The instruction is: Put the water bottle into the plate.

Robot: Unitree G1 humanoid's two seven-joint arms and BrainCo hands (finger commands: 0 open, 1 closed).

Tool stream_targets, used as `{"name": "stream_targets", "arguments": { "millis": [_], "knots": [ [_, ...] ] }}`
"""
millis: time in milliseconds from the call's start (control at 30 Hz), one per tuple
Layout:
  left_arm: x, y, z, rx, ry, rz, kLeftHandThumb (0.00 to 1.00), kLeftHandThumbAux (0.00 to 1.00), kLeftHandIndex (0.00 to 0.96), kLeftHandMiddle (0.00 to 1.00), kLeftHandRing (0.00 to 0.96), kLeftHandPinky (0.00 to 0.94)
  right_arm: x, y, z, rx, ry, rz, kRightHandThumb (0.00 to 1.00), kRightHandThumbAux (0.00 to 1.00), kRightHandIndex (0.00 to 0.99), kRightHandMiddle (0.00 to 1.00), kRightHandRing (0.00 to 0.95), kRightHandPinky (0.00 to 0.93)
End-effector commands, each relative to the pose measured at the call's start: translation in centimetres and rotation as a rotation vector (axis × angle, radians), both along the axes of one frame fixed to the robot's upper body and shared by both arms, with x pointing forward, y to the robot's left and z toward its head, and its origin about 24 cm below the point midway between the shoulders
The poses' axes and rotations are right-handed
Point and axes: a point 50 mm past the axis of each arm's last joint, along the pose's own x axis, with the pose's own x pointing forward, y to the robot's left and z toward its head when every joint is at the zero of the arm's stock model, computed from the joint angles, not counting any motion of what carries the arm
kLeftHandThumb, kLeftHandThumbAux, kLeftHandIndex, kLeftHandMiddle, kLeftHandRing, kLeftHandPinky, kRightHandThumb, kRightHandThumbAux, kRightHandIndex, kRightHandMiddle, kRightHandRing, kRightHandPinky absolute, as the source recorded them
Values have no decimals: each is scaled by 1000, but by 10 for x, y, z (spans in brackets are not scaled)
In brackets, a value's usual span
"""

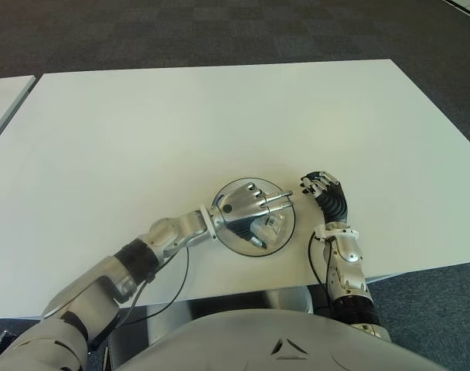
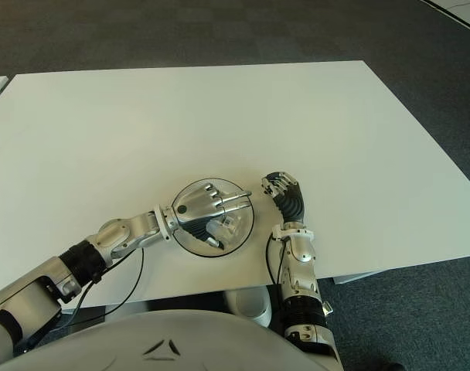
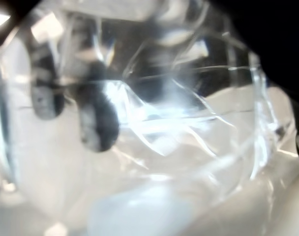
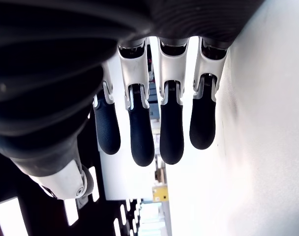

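Clear, crinkled plastic fills the left wrist view: that is the water bottle, pressed right up against the camera, with two dark fingertips showing through its wall on the far side. So the fingers are wrapped around it, and the eye views back that up: the left hand sits over the plate, metallic fingers stretched across the top of the bottle and the thumb tucked in below, with a glimpse of the transparent bottle peeking out between thumb and fingers. The bottle is down within the round rim of the plate, held there in the hand; whether it actually touches the plate's floor cannot be told from these angles. The left forearm runs back from the plate toward the robot's body at the lower left, a thin black cable looping beside it over the white table. Over on the other side, the right hand shows just to the right of the plate, apart from it, near the table's front edge. Its own wrist view shows four black-padded fingers hanging side by side, loosely bent, with nothing in them. Beyond the table top there is dark carpet, and a second white table edges in at the far left.
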Motion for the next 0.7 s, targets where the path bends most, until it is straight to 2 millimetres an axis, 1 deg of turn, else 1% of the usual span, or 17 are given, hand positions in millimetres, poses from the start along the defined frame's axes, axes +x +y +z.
{"name": "stream_targets", "arguments": {
  "millis": [33,233,333,367,700],
  "knots": [
    [1,7,0,-15,-2,14,181,438,0,0,0,0,-10,-1,-16,7,93,-9,712,726,429,488,481,500],
    [2,6,3,-65,-8,10,150,436,0,0,0,0,-10,-1,-16,-2,95,-14,712,726,428,486,475,501],
    [1,6,4,-94,-12,8,141,446,0,0,0,0,-10,-1,-16,-4,98,-15,712,726,428,485,472,492],
    [1,6,5,-115,-15,6,123,460,0,0,0,0,-10,-1,-16,-4,100,-16,712,727,428,485,471,491],
    [2,5,11,-223,-75,11,153,473,0,0,0,0,-10,-1,-17,-31,107,-22,712,727,428,483,468,482]
  ]
}}
